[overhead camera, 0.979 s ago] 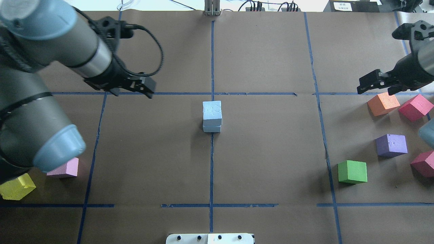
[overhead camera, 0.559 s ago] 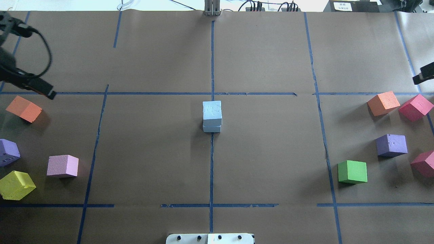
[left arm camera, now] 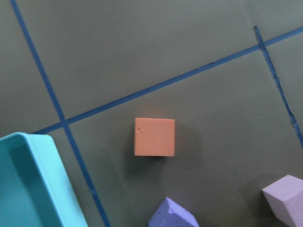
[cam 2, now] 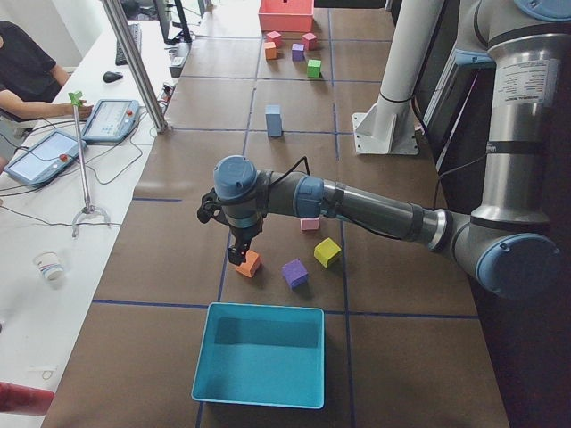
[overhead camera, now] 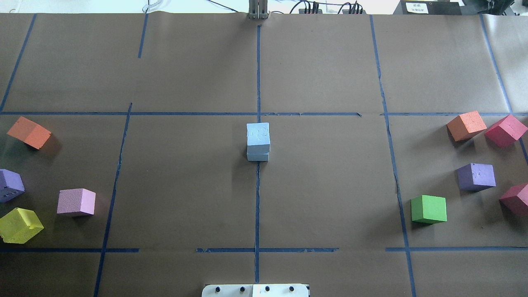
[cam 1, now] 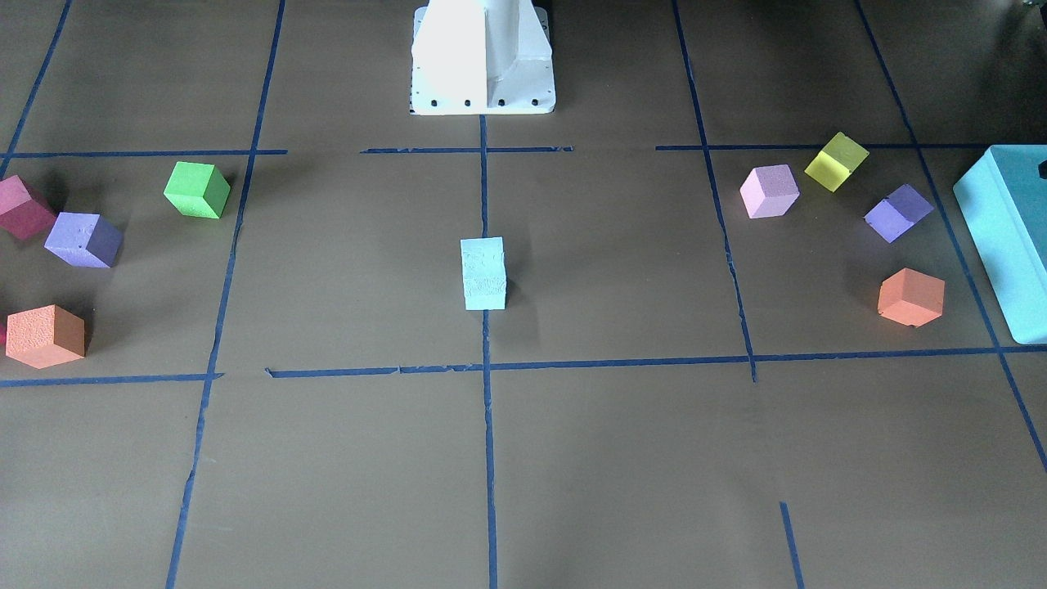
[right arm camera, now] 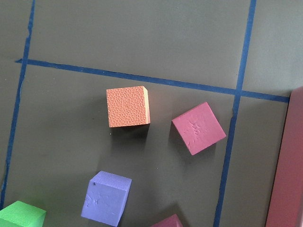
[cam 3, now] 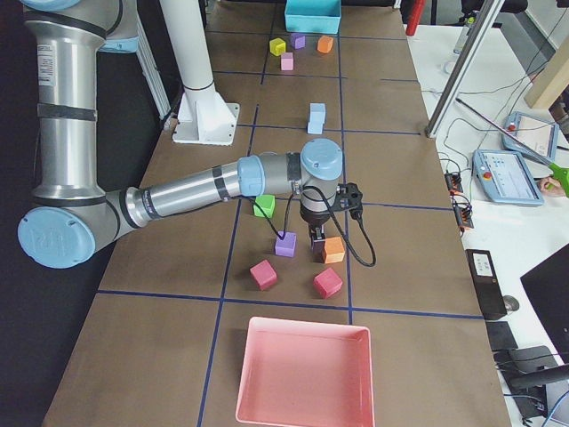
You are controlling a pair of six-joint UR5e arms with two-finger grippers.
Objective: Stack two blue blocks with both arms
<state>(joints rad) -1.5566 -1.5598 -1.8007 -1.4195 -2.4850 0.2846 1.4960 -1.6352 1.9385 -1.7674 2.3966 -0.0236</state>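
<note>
2 blue blocks (overhead camera: pixel 258 138) stacked (ctr) | L arm (cam 2: pixel 357 203), R arm (cam 3: pixel 196 189) well apart

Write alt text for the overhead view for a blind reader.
Two blue blocks stand stacked at the centre of a brown table gridded with blue tape. Loose coloured cubes lie at its sides, four left, five right. A white base plate shows bottom centre.
</note>
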